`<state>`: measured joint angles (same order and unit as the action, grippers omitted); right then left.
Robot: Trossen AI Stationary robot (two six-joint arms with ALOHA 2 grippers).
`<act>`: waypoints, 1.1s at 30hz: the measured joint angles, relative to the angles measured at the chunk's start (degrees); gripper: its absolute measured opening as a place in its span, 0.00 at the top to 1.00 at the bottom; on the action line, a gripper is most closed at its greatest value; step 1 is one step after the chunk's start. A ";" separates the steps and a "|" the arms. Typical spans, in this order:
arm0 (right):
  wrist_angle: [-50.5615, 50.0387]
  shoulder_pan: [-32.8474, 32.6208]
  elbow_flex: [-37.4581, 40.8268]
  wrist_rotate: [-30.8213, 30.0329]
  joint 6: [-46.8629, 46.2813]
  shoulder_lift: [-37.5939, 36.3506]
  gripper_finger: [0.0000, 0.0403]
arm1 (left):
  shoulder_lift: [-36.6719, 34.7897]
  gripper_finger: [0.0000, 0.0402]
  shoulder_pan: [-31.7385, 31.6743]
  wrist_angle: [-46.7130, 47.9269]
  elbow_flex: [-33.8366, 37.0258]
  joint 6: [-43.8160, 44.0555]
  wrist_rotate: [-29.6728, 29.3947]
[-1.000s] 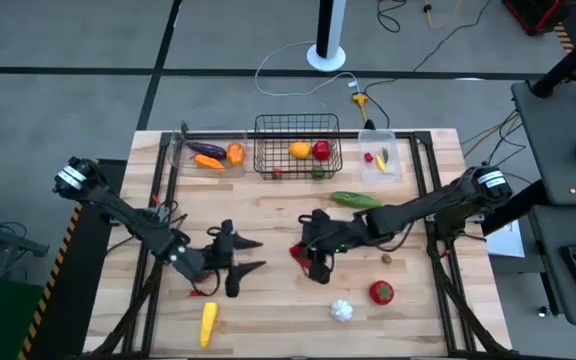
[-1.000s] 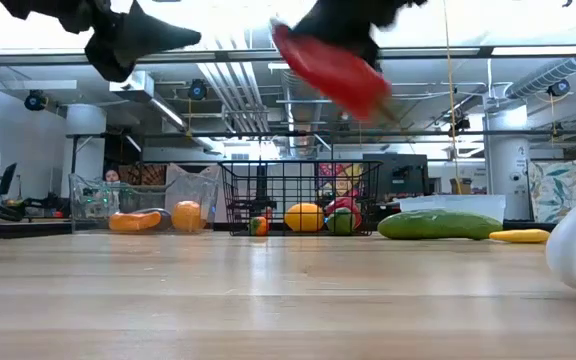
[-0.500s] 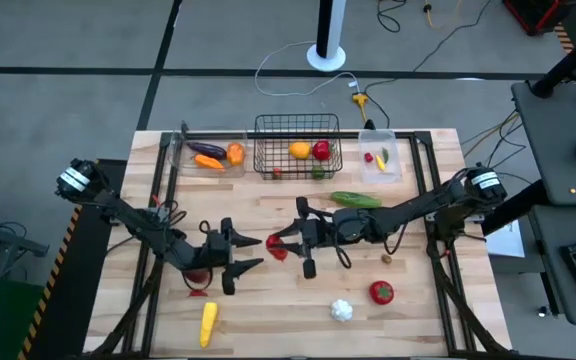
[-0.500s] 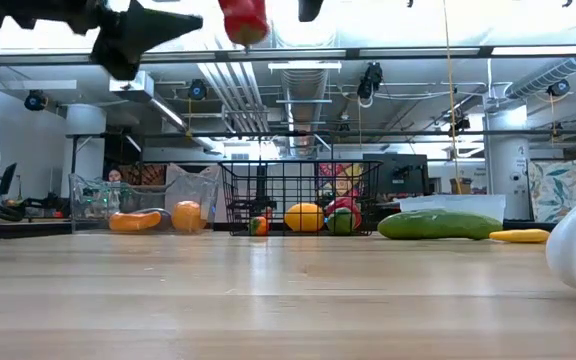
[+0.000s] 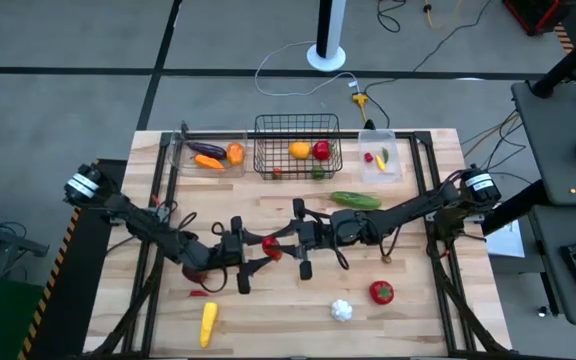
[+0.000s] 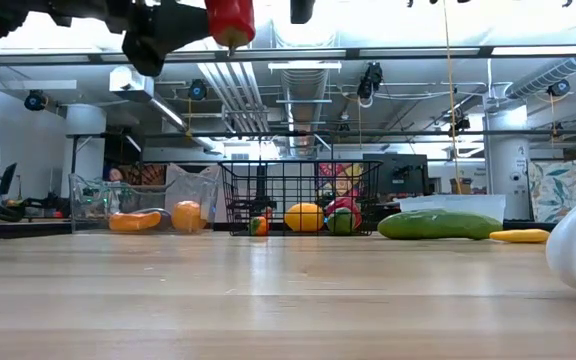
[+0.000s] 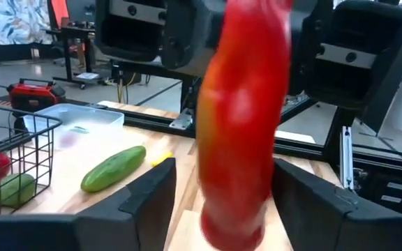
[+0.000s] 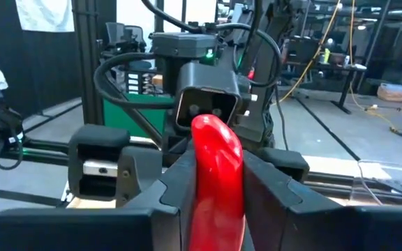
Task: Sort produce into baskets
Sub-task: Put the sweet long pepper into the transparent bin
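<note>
The red pepper (image 5: 271, 247) hangs above the table (image 5: 408, 300) at mid-width, well in front of the wire basket (image 5: 298, 150). The right gripper (image 5: 290, 243) pinches it, its fingers (image 8: 180, 188) close against the pepper's two sides. The left gripper (image 5: 251, 255) meets it from the other side: its fingers (image 7: 152, 202) stand apart with the pepper between them, though whether they touch it is hard to tell.

Inside the wire basket lie an orange (image 5: 299, 150) and another red piece. Left of the basket, a clear bin (image 5: 180, 152) holds an eggplant (image 5: 208, 150). Right of it, a smaller bin (image 5: 393, 160) has three small pieces. A cucumber (image 5: 355, 200) lies just in front of the basket, toward its right. Well in front of the basket, near the table's front edge, lie corn (image 5: 208, 322), garlic (image 5: 341, 310) and a tomato (image 5: 381, 292).
</note>
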<state>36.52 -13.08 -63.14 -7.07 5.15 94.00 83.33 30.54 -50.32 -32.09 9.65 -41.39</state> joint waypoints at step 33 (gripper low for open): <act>-32.29 0.00 0.05 -13.38 -12.08 -17.04 0.34 | -16.36 0.80 -7.28 25.19 -0.03 9.59 -5.01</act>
<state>4.23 -13.08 -63.09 -20.45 -6.93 76.96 66.97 23.27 -25.13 -32.12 19.24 -46.40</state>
